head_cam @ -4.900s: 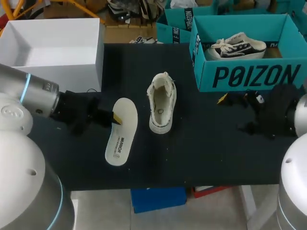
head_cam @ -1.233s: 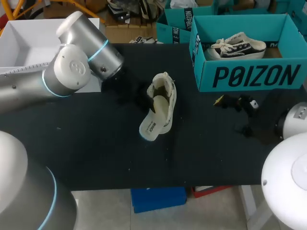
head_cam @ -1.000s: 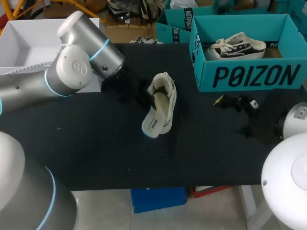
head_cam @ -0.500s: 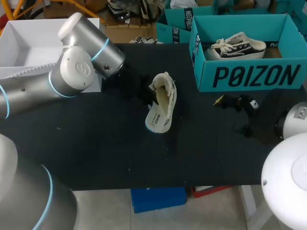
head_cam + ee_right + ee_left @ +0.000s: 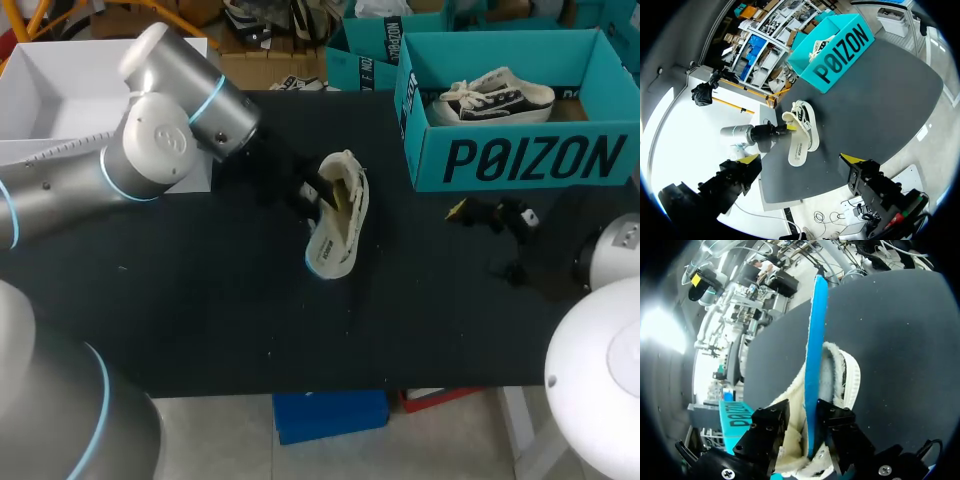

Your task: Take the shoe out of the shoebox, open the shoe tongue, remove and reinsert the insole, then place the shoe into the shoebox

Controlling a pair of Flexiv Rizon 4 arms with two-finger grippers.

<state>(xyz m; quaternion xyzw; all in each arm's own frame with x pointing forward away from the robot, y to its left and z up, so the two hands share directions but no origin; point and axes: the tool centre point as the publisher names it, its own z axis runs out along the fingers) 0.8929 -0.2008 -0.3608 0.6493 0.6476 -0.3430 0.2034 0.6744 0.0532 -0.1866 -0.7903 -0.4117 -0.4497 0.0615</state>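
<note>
The left gripper (image 5: 807, 426) has the blue-edged insole (image 5: 816, 340) edge-on between its parted fingers. The shoe (image 5: 849, 376) lies just under and ahead of them on the table (image 5: 200, 300). The right gripper (image 5: 801, 159), fingers spread, hangs well apart.

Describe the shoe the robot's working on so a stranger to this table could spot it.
On the black table, find the teal shoebox at the far right; the shoe lies on the tabletop left of it, near the middle. Like the black-trimmed sneaker in that box, it is cream with black trim, with an insole sticking out, between the left gripper's parted fingers.
</note>
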